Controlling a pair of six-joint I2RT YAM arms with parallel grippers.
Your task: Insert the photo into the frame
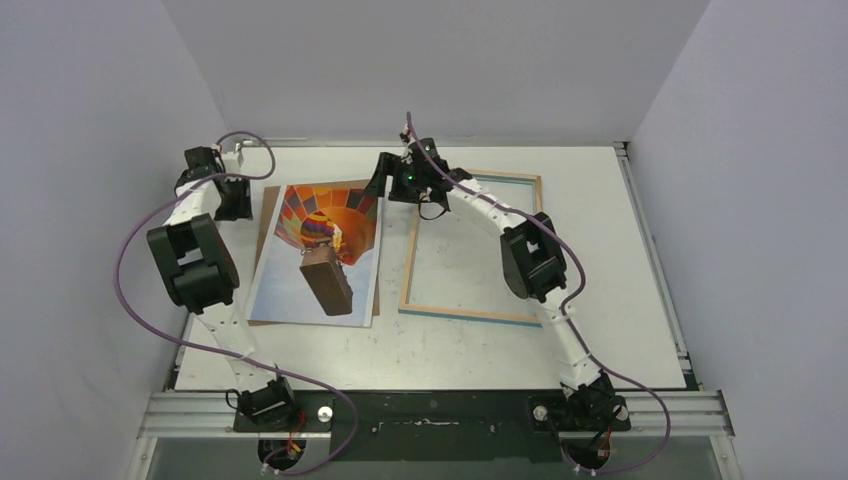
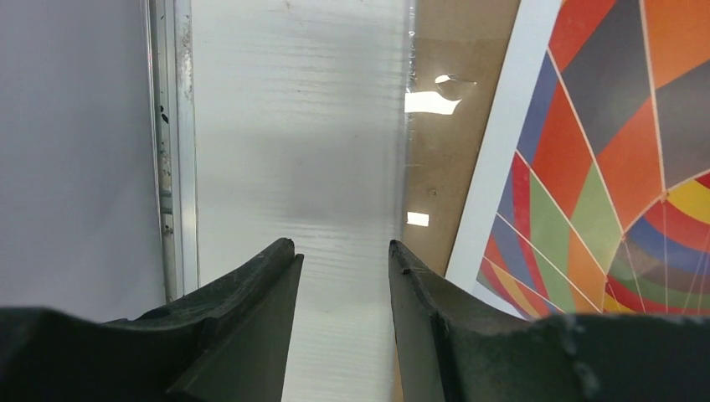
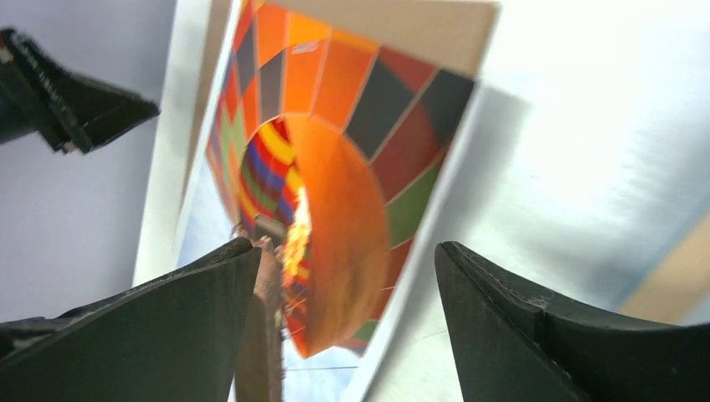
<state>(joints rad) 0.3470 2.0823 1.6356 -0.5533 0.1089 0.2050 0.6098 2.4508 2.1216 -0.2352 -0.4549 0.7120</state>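
Noted the photo (image 1: 318, 255) lying flat and face up on the brown backing board (image 2: 439, 193), left of centre on the bench (image 1: 450, 350), balloon print fully exposed. Noted the frame (image 1: 470, 313) lying separately to the right of the photo, wooden reverse side up, with a sliver of blue along its near edge and nothing but bench surface inside its opening. Found the left end effector (image 2: 341, 247) at the far left corner of the photo, fingers parted with only bare bench in the gap and gripping nothing. From the left wrist view, placed the photo's white border and the board edge just to the right of the right-hand finger, outside the gap. Found the right end effector (image 3: 343, 247) at the far right corner of the photo, fingers spread wide and gripping nothing. From the right wrist view, placed the balloon print below and ahead of the spread fingers, its white right-hand border running down between them. Could not tell from that blurred view whether either fingertip touches the paper.
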